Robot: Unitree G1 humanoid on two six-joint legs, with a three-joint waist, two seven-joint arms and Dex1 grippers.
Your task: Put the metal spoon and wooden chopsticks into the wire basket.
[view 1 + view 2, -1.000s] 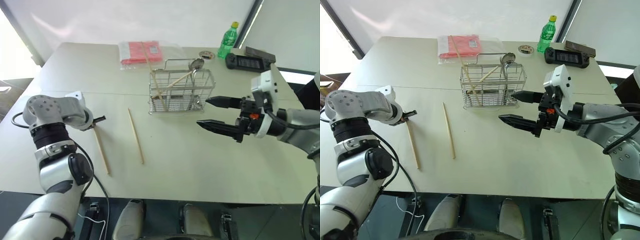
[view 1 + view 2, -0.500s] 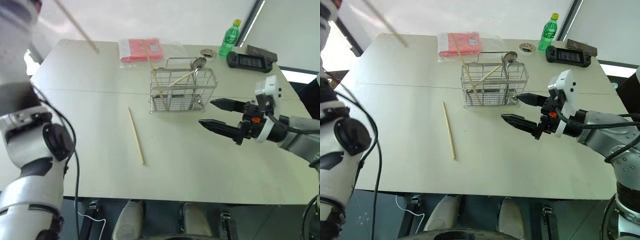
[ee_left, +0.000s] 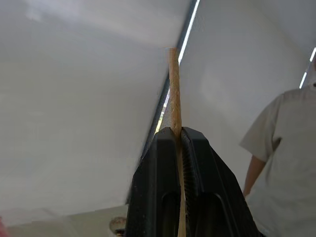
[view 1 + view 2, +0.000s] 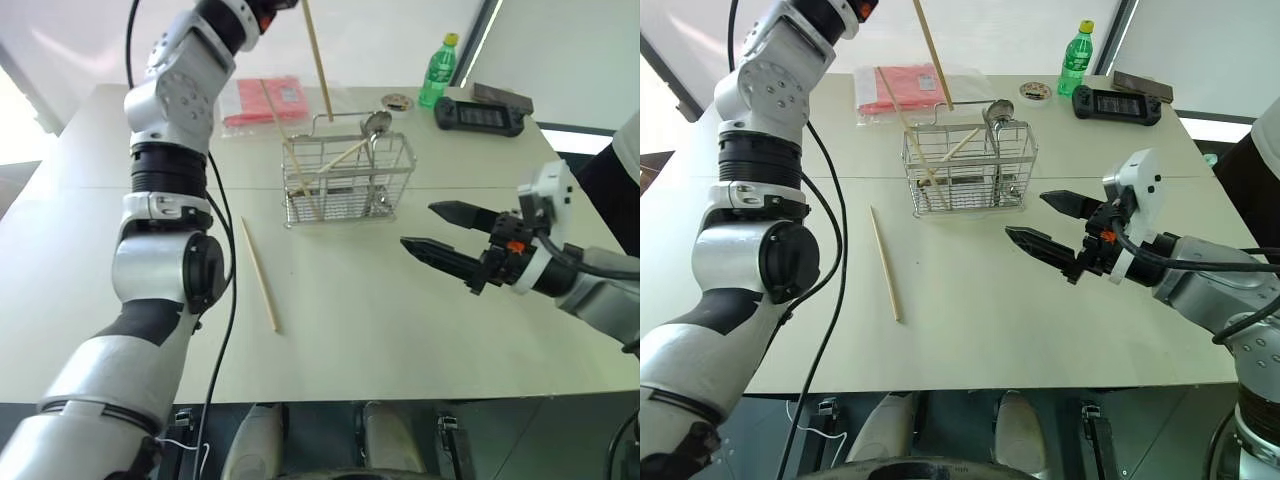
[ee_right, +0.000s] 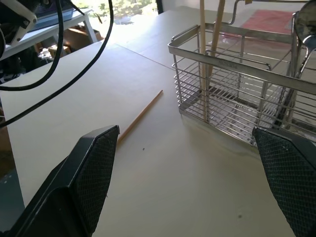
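Observation:
My left gripper [image 3: 176,132] is raised high and shut on one of the wooden chopsticks [image 4: 318,65], which hangs down with its lower tip just above the wire basket [image 4: 345,185]. The basket stands mid-table and holds the metal spoon [image 4: 376,123] and two more leaning chopsticks [image 4: 291,140]. Another chopstick [image 4: 258,272] lies flat on the table to the left of the basket. My right gripper [image 4: 420,226] hovers open and empty to the right of the basket, pointing toward it.
At the table's far side are a red flat packet [image 4: 268,98], a green bottle [image 4: 437,70], a small round lid [image 4: 397,101] and a black handheld console [image 4: 478,115]. A person in a light shirt [image 3: 284,158] stands beyond the table.
My left arm swung up and to the right, carrying the chopstick from the table's left side to above the basket. The right gripper stayed put and open.

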